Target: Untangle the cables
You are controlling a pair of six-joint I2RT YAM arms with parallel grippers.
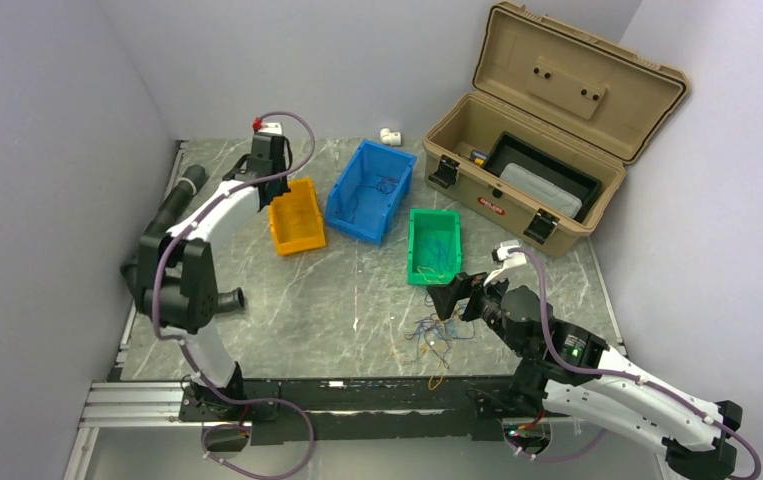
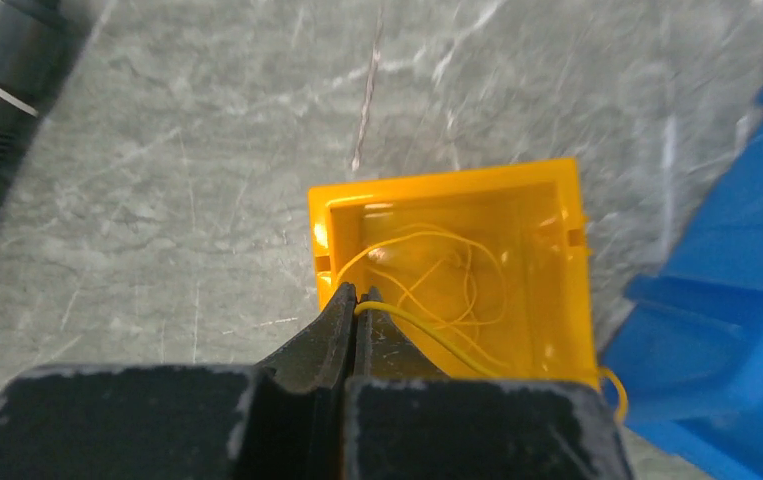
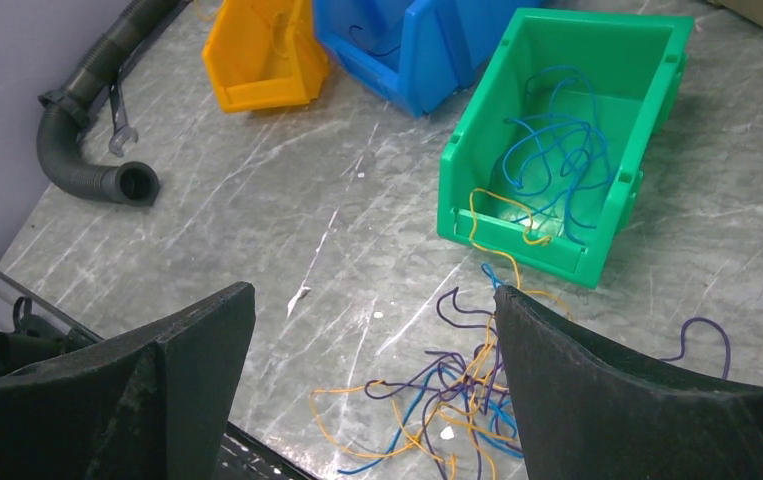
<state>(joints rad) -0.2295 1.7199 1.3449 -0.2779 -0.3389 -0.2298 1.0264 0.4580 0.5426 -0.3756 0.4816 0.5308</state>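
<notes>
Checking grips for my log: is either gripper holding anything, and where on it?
Left gripper pinches a yellow wire at its fingertips; where along the wire is unclear. Right gripper: open, empty.

The top external view looks down from high above and behind the near edge of the grey marbled surface [image 1: 297, 300], far enough off to take in all of it. The left wrist view looks almost straight down past its black left hand [image 2: 357, 293], close over the small orange-yellow plastic bin [image 2: 447, 180]. The right wrist view sits low, facing obliquely forward between the fingers [image 3: 157, 380] of the right hand [image 3: 374, 292] toward the green plastic bin [image 3: 557, 262]; all three views share the orange-yellow bin.
</notes>
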